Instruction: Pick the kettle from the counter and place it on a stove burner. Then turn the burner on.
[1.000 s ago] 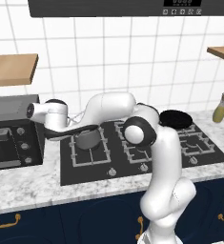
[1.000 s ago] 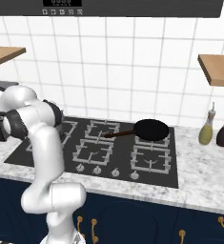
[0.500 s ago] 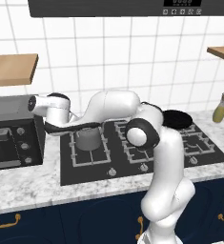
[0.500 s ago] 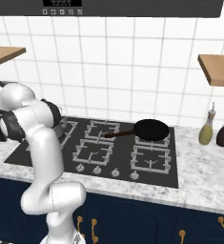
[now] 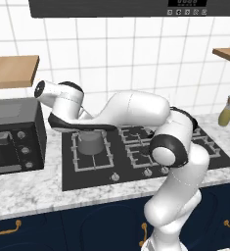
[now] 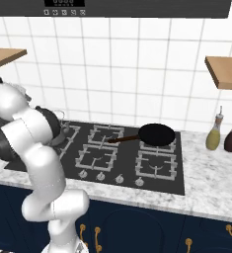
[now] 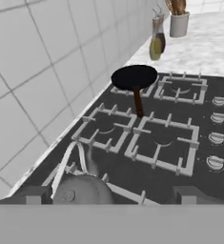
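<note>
Already the kettle point(image 5: 90, 142) sits on the stove burner point(image 5: 92, 152), the wide grate at the left end of the black cooktop point(image 5: 136, 171), its dark rounded body upright under the white forearm. From the hand view the kettle point(image 7: 82, 190) lies just below the gripper point(image 7: 111, 194), its thin wire handle point(image 7: 70, 159) arching up between the two dark fingertips, which stand wide apart on either side and touch nothing; the claw is released. So the placing step looks done, and the step in hand is the retreat before switching the burner on.

By the look of it, the next move calls for lifting the hand clear of the handle without snagging the wire arch, then swinging down to the front row of knobs point(image 5: 115, 177) and choosing the one that governs this left burner. Which knob that is cannot be read from the pictures.

Around it, a black frying pan point(image 6: 157, 134) rests on a rear right grate, its brown handle pointing toward the middle of the cooktop, well apart from the kettle. A dark oven box point(image 5: 13, 135) stands on the counter point(image 5: 33, 193) just left of the cooktop, and two bottles point(image 6: 222, 136) stand far to the right. The arm's own elbow hangs over the knob row, so it may crowd the reach.
</note>
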Robot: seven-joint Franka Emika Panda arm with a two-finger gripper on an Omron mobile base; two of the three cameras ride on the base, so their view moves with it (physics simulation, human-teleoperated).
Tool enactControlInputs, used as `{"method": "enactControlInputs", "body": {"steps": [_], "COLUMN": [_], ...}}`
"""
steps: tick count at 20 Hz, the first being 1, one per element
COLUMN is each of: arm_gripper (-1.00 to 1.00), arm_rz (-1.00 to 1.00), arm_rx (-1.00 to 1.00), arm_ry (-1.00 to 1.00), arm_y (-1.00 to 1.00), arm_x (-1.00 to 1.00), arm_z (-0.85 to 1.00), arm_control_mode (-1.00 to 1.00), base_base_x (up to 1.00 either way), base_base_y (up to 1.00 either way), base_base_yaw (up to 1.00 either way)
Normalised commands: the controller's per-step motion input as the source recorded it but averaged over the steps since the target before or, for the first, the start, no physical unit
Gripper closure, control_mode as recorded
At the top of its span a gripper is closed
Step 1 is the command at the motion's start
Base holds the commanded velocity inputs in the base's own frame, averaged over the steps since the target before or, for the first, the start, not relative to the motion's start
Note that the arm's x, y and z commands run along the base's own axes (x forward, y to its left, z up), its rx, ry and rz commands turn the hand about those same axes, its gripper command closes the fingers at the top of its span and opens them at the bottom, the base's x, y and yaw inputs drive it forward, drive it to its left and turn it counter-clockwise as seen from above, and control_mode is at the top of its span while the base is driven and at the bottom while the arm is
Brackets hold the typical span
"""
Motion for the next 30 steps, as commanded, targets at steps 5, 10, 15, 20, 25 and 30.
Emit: {"method": "enactControlInputs", "body": {"steps": [5,10,15,20,25,30], "arm_gripper": [-1.0,-1.0,-1.0,-1.0,-1.0,-1.0], "arm_rz": [0.0,0.1,0.65,0.83,0.82,0.26], "arm_rx": [0.27,0.17,0.0,0.02,0.13,-0.04], "arm_ry": [0.0,0.11,0.27,0.37,0.34,0.11], "arm_y": [-1.0,-0.96,-0.22,0.02,0.07,0.13], "arm_x": [-1.0,-0.93,-0.35,-0.03,0.22,0.34], "arm_z": [0.08,0.0,-0.24,-0.6,-0.77,-0.53], "arm_control_mode": [-1.0,-1.0,-1.0,-1.0,-1.0,-1.0], "base_base_x": [0.0,0.0,0.0,0.0,0.0,0.0], "base_base_y": [0.0,0.0,0.0,0.0,0.0,0.0], "base_base_yaw": [0.0,0.0,0.0,0.0,0.0,0.0]}}
